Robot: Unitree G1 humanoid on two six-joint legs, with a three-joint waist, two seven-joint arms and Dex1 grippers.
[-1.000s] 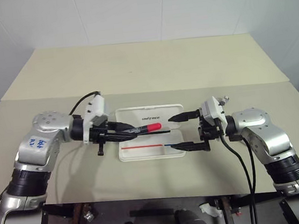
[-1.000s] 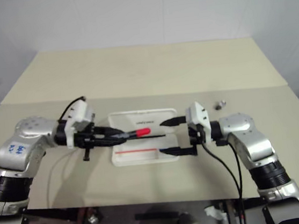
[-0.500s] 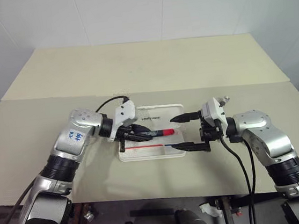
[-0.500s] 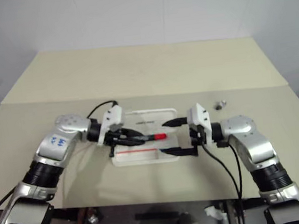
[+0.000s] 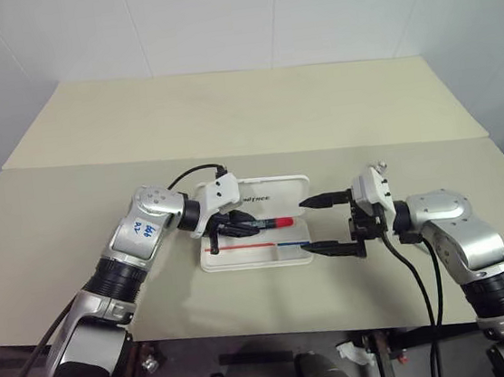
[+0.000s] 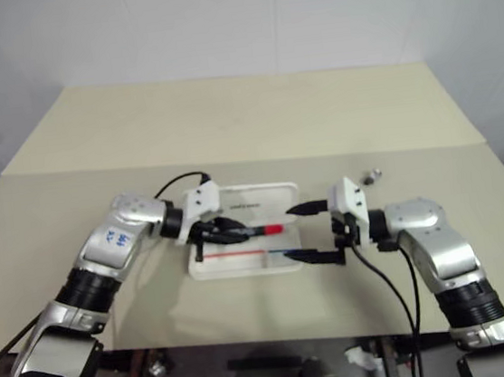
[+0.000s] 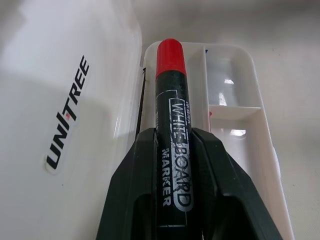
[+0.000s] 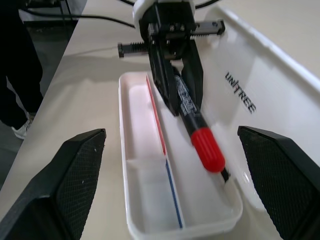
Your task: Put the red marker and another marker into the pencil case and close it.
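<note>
Red marker (image 5: 272, 223) now lower over pencil case (image 5: 258, 256), left fingers (image 7: 145, 175) gripping; right fingers (image 8: 75, 170) wide; wrist-view lettering "WHITEBOARD MARKER".

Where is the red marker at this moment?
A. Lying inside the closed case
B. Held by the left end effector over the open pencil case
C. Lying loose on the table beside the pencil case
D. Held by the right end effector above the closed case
B: the left end effector grips the black barrel of the red marker over the tray of the open pencil case.
</note>
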